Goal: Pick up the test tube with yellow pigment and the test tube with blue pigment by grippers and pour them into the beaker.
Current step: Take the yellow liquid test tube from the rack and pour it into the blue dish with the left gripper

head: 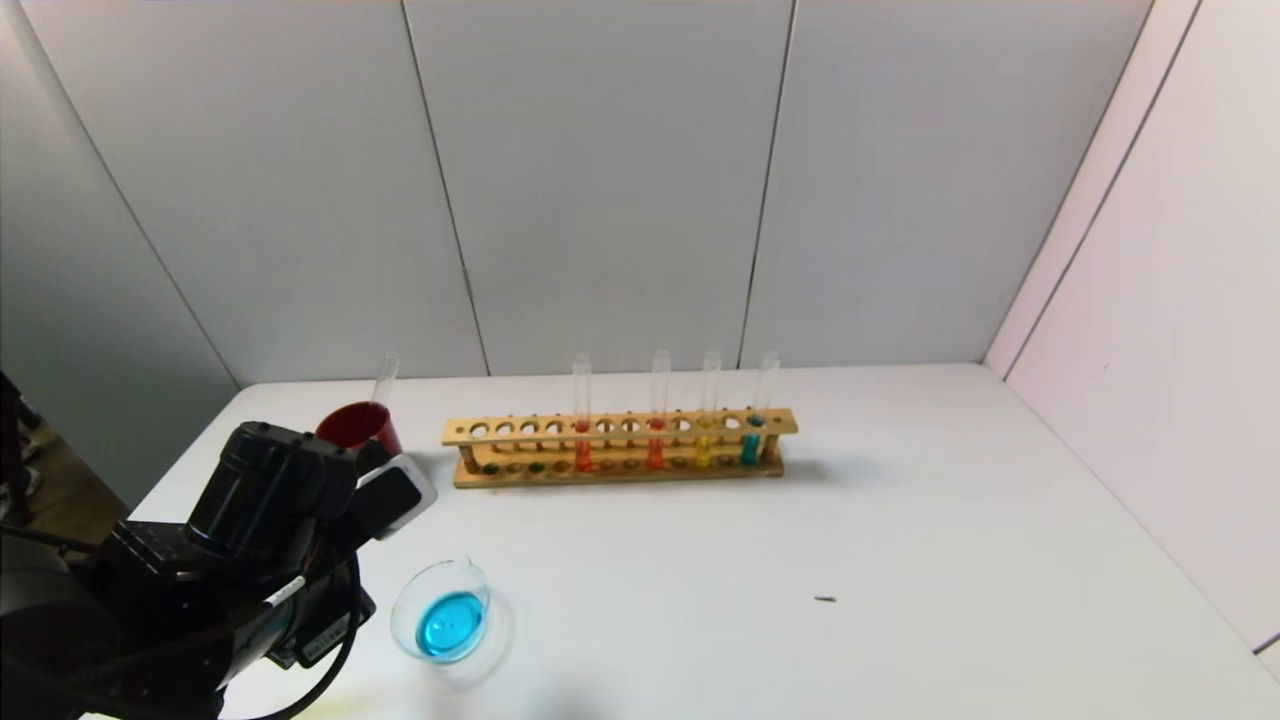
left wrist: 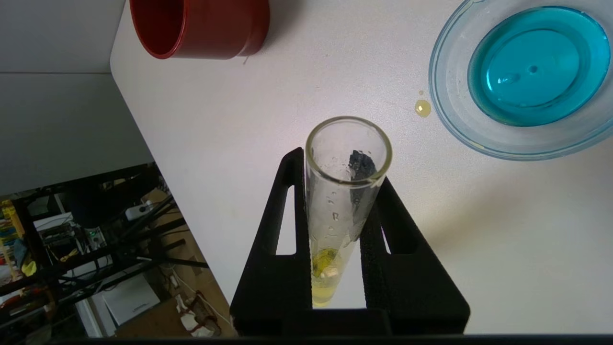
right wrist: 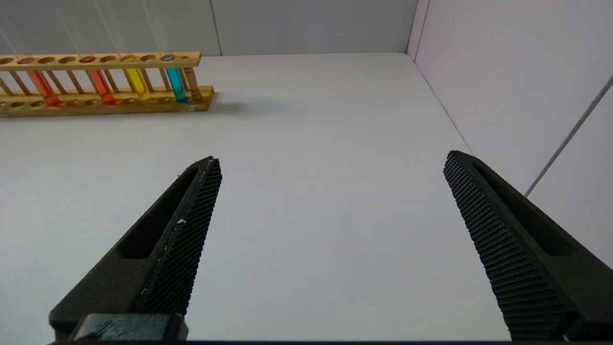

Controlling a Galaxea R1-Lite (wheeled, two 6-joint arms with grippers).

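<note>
Yellow residue sits low in the test tube with yellow pigment (left wrist: 341, 201) clamped in the left gripper (left wrist: 342, 211), mouth pointing away from the wrist; the beaker (left wrist: 519, 79), holding blue liquid, lies just beside that mouth. Farther right, the right gripper (right wrist: 330, 211) hangs wide apart, empty, well away from the wooden rack (right wrist: 103, 81).

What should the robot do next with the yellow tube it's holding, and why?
Probably swing the left gripper over the beaker before tipping further. The yellow tube still holds a little yellow, its mouth is beside the beaker, not over it, and a yellow drop lies on the table.
</note>
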